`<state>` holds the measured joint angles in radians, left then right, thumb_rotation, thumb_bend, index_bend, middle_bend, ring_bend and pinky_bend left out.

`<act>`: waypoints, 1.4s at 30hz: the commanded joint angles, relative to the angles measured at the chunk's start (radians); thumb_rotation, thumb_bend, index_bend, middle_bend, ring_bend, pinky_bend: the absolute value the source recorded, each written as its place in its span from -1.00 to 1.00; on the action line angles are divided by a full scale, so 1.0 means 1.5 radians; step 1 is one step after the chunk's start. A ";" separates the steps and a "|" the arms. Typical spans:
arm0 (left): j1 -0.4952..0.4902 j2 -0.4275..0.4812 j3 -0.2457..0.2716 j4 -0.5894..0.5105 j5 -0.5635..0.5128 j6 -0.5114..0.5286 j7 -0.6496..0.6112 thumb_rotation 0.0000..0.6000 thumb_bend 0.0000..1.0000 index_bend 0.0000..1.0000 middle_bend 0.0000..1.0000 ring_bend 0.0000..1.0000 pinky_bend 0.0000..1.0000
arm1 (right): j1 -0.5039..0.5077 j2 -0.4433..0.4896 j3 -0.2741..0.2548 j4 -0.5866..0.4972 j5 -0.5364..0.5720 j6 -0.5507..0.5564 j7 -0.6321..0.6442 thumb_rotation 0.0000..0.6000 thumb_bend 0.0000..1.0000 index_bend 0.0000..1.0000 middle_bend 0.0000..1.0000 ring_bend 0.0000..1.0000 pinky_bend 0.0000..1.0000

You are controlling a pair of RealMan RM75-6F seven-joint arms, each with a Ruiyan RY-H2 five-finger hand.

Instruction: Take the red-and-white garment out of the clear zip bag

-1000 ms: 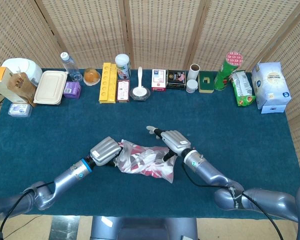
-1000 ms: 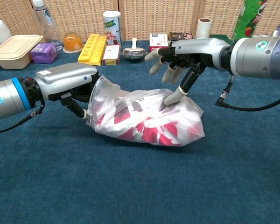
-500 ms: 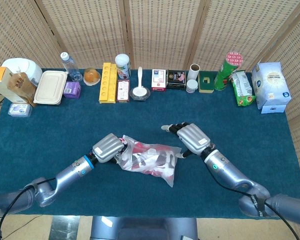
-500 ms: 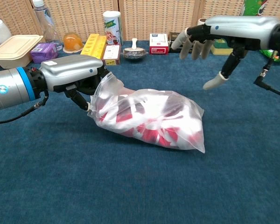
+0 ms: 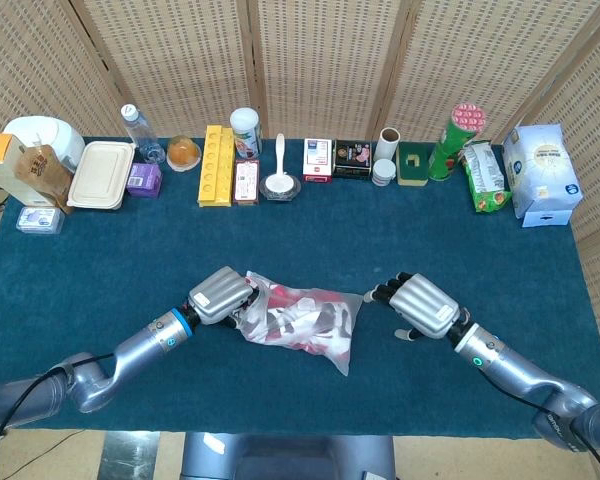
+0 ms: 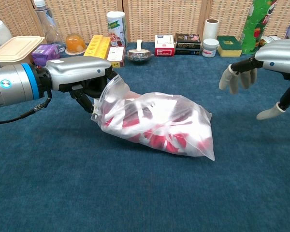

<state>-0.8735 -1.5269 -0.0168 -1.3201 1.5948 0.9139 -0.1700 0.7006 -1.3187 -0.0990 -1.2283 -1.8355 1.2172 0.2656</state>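
Two hands are over one blue carpet-textured table (image 5: 100, 260), with one bag between them. At far left of the back row stand one white appliance (image 5: 42, 140), one brown paper packet (image 5: 38, 170) and one flat clear packet (image 5: 40, 220), then one beige lidded box (image 5: 102, 174) of moulded pulp, one small purple box (image 5: 144, 179), one clear plastic bottle (image 5: 137, 131) and one orange item under a clear dome (image 5: 184, 152). Next come one long yellow tray (image 5: 216, 165) with round wells, one white cylindrical can (image 5: 245, 131) and one white scoop in a dark dish (image 5: 279, 180). The left hand (image 5: 220, 295), silver-shelled with dark fingers, grips the gathered mouth of the bag (image 6: 157, 123) at its left end, fingers curled around the bunched film. The bag is clear, crinkled plastic, lying on its side on the cloth, bulging at the middle and tapering to a flat corner at lower right. The garment (image 6: 159, 137), soft red and white fabric in folds, is wholly inside the bag. Behind, one red-and-white carton (image 5: 317, 160), one dark carton (image 5: 352, 159), one cardboard tube (image 5: 386, 146) and one green square box (image 5: 414, 163) follow. The right hand (image 5: 421, 305) is well apart from the bag, holding nothing, fingers spread and slightly bent with pale tips pointing down. Beyond it stand one tall green canister (image 5: 452, 140), one green snack pouch (image 5: 486, 176) and one white-and-blue soft pack (image 5: 543, 175).
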 commanded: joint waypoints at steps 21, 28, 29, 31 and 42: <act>-0.054 0.048 -0.044 -0.092 -0.121 -0.147 0.008 1.00 -0.08 0.72 1.00 1.00 1.00 | -0.045 -0.150 -0.069 0.287 -0.181 0.273 -0.009 1.00 -0.91 -0.26 0.20 0.50 0.31; -0.063 0.061 -0.051 -0.105 -0.144 -0.170 0.006 1.00 -0.08 0.72 1.00 1.00 1.00 | -0.036 -0.187 -0.064 0.346 -0.203 0.321 -0.059 1.00 -0.96 -0.26 0.35 0.73 0.61; -0.064 0.061 -0.051 -0.106 -0.146 -0.172 0.006 1.00 -0.08 0.72 1.00 1.00 1.00 | -0.034 -0.193 -0.064 0.355 -0.207 0.328 -0.063 1.00 -0.97 -0.26 0.37 0.75 0.64; -0.064 0.062 -0.052 -0.107 -0.150 -0.174 0.004 1.00 -0.08 0.72 1.00 1.00 1.00 | -0.029 -0.204 -0.064 0.373 -0.209 0.334 -0.069 1.00 -0.98 -0.26 0.40 0.76 0.68; -0.065 0.063 -0.053 -0.117 -0.169 -0.185 0.006 1.00 -0.09 0.72 1.00 1.00 1.00 | -0.005 -0.237 -0.076 0.400 -0.217 0.329 -0.091 1.00 -0.99 -0.26 0.43 0.79 0.75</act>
<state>-0.9708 -1.4317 -0.0963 -1.4950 1.3415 0.6368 -0.1609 0.6901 -1.6718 -0.2107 -0.6299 -2.1595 1.7139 0.1316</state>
